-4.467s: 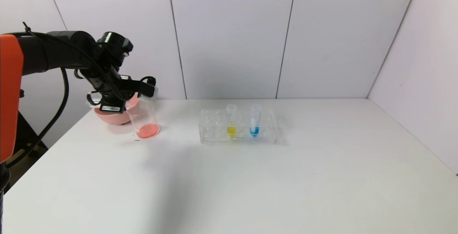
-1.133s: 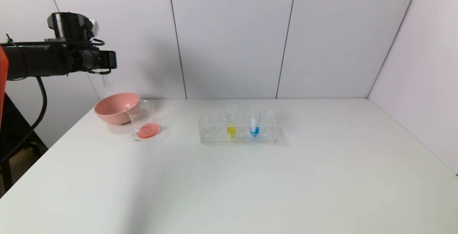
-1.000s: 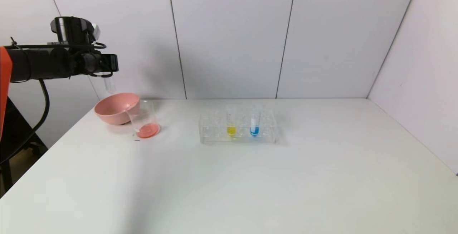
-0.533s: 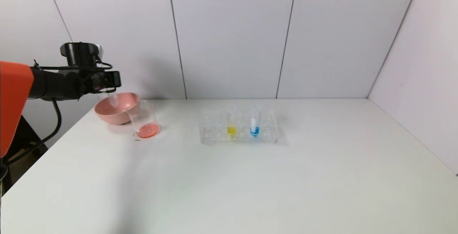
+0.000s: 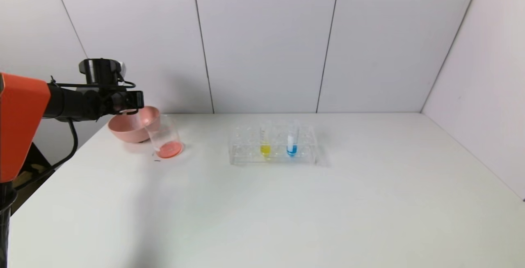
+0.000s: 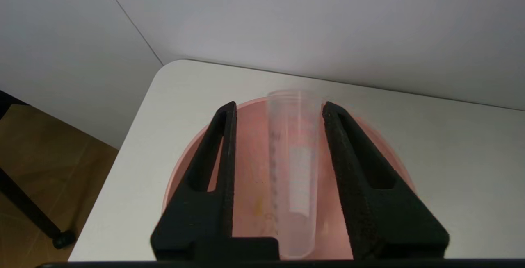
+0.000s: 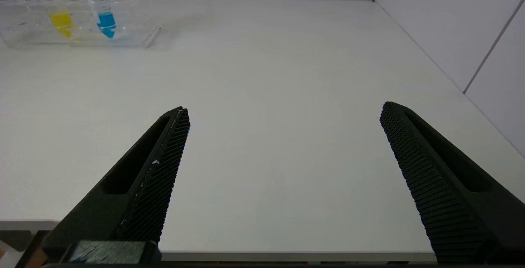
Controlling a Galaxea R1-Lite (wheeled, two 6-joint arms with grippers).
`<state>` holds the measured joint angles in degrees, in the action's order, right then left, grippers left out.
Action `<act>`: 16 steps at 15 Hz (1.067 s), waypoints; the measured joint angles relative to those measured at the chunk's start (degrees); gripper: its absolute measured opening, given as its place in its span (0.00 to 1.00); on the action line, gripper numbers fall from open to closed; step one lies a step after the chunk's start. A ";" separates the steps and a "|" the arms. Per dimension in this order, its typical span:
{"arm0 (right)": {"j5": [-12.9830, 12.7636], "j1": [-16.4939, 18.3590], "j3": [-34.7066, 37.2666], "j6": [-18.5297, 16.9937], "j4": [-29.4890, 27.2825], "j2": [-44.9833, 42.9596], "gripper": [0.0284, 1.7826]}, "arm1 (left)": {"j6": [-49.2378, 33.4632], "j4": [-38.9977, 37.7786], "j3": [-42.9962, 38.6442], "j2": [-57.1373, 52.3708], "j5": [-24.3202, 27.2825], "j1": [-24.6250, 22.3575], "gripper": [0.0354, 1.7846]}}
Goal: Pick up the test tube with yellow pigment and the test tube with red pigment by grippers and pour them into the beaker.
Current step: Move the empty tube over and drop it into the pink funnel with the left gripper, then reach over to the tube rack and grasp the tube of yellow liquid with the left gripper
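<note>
We find the left gripper (image 6: 279,106) over the pink bowl (image 6: 250,157) at the table's (image 5: 287,210) far left corner. Its jaws are narrowly parted, with an empty tube (image 6: 293,178) lying lengthwise between them. There is a clear gap on one side of the tube, and the other finger is just beside it or barely touching, so we judge the tube released rather than gripped. The beaker (image 5: 165,137) stands just beside the bowl and holds red liquid, so we take the red pour as done. The yellow tube (image 5: 265,139) stands upright in the rack (image 5: 246,153) at mid-table, with a blue tube (image 5: 291,141) just beside it on the side away from the beaker. From the left gripper the yellow tube lies to the right, beyond the beaker, with its long axis vertical and its mouth up. In our judgement this calls for a level approach to the part of the tube standing above the rack. The right gripper (image 7: 285,108) hangs wide open over the table's near edge, well apart from the rack. We cannot tell firmly which arm is nearer.
</note>
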<state>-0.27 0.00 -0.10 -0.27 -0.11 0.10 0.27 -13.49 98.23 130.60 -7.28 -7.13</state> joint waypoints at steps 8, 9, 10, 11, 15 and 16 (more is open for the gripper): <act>0.00 0.00 0.00 -0.04 0.01 0.00 0.95 | 0.06 -0.11 -0.07 -2.07 0.21 -0.04 0.98; 0.00 0.00 0.00 -0.02 0.01 0.00 0.95 | 0.04 -0.12 -0.60 -3.10 0.21 0.02 0.99; 0.00 0.00 0.00 -0.04 0.00 0.00 0.95 | 0.04 -0.15 -1.23 -4.39 0.23 0.22 0.99; 0.00 0.00 0.00 -0.02 0.00 0.00 0.95 | -0.05 -0.15 -2.12 -5.88 0.26 0.38 0.99; 0.00 0.00 0.00 -0.02 0.01 0.00 0.95 | -2.17 -0.39 -7.11 -12.82 1.05 2.67 0.99; 0.02 0.00 0.00 -0.02 0.01 0.00 0.95 | -3.54 -1.22 -8.94 -14.84 1.85 3.78 0.99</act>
<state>-0.24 0.00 -0.10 -0.29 -0.10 0.10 -3.27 -14.71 89.30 115.76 -5.42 -3.35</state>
